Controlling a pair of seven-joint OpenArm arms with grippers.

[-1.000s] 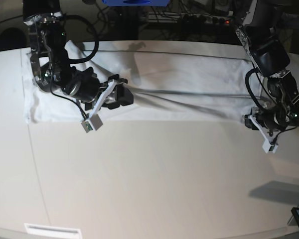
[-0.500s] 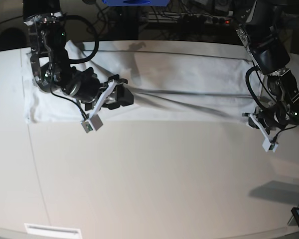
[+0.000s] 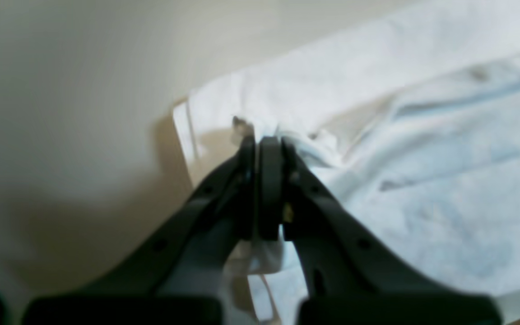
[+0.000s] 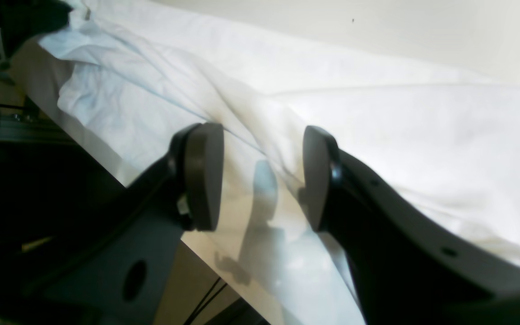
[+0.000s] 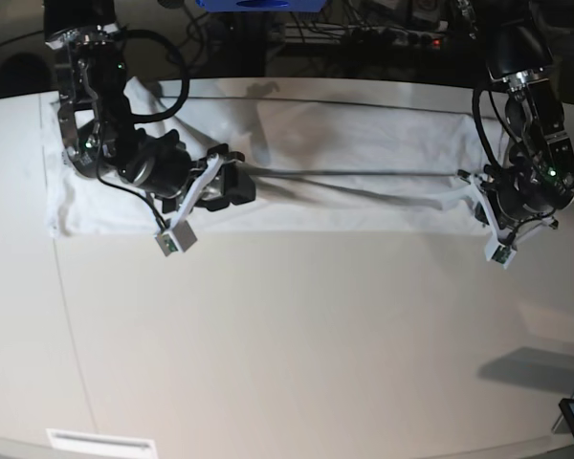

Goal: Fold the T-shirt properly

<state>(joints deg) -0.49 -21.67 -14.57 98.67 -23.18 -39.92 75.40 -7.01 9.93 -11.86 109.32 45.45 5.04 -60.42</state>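
Plain white soft cotton T-shirt (image 5: 344, 153) spread in a long band across the far part of the smooth off-white bench (image 5: 297, 344), its length running from one arm to the other, with a ridge of creased cloth along its middle. Left pincer (image 3: 262, 144), at the T-shirt's end on the base view's right, has its black jaws pressed together on a bunched fold at the hemmed edge of the T-shirt, which is lifted slightly off the bench there; in the base view this pincer (image 5: 480, 198) sits at the drawn-up corner. Right pincer (image 4: 260, 176), over the T-shirt's other half, stands with its two rounded black pads (image 4: 203, 176) apart, the cloth lying between and beneath them but not clamped. In the base view the right pincer (image 5: 231, 182) lies near the T-shirt's near edge.
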